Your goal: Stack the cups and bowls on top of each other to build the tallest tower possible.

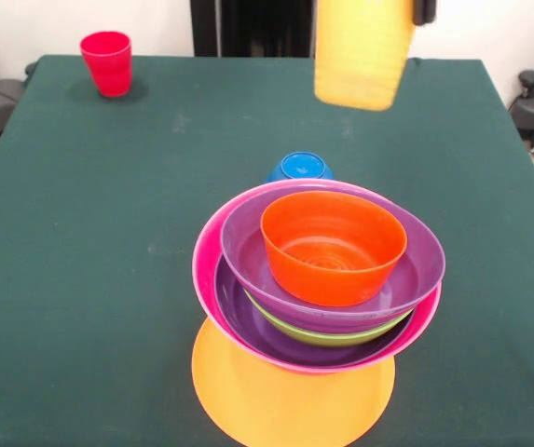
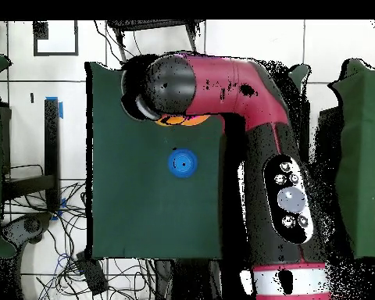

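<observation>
The pincer [image 1: 414, 9] holds a yellow cup [image 1: 362, 51] high above the bowl tower [image 1: 327, 279] on the worktop [image 1: 80, 233].

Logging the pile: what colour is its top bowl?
Red-orange bowl, clearest in the front view.

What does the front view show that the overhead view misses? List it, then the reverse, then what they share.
Front only: the red cup, a yellow cup hanging above the table, and the pile of bowls in full. Overhead only: the red and black arm, which covers most of that pile. Both: the blue bowl and the green table.
</observation>
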Tool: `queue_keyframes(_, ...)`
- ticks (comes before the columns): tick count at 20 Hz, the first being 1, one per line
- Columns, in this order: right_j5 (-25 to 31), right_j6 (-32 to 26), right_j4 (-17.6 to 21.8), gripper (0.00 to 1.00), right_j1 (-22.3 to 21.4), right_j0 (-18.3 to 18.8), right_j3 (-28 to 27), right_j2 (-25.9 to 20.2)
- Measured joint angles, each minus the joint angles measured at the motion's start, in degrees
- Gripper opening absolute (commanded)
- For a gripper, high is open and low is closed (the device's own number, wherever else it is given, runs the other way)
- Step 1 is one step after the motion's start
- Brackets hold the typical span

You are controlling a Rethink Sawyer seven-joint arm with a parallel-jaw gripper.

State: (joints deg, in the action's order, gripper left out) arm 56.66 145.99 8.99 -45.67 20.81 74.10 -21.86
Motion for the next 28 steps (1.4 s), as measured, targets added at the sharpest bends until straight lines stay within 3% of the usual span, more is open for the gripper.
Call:
queue_keyframes(7,0.94,0.00,0.40,0.00,6.98,-0.73,-11.51,0.00)
queue_keyframes(13,0.98,0.00,0.80,0.00,12.65,-0.77,-18.04,0.00)
queue_keyframes(28,1.01,0.00,1.27,0.00,16.63,-1.78,-19.42,0.11)
